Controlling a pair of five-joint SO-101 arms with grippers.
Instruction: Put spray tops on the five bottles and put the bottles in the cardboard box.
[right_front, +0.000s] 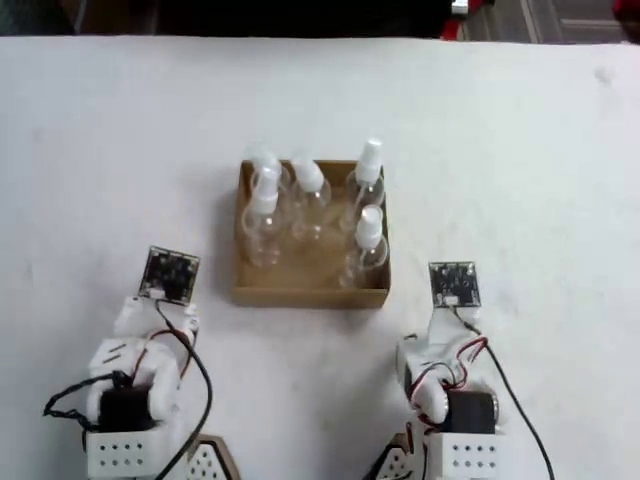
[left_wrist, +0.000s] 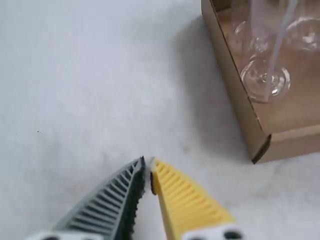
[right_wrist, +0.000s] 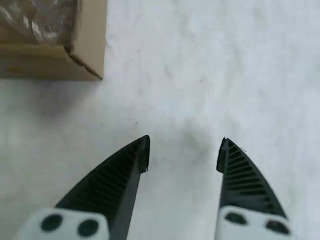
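**A:** How much room is there around the box?

**B:** Plenty. The white bench (right_front: 500, 150) runs wide on both sides of the cardboard box (right_front: 310, 296). It carries on past the box to its far edge, where the surface gives way to a dark floor. A strip of bare bench lies between the box's near wall and each arm.

**A:** And the arms?

**B:** The left arm (right_front: 130, 390) sits at the near left and the right arm (right_front: 450, 400) at the near right. Both are apart from the box.

**A:** What about the bottles?

**B:** Five clear bottles (right_front: 305, 215) stand upright inside the box, each with a white spray top (right_front: 370, 158). Two are by the left wall, one is near the middle at the back, and two are by the right wall. The left wrist view shows a round glassy base resting on the brown floor of the box, with a thin dip tube running down into it.

**A:** What is the left tool doing?

**B:** The left tool (left_wrist: 148, 165) has one grey and one yellow finger, pressed together tip to tip. It hangs over bare bench near a front corner of the box.

**A:** And the right tool?

**B:** The right tool (right_wrist: 183, 147) has two black fingers spread wide, with white bench showing between them. A corner of the box lies off to one side.
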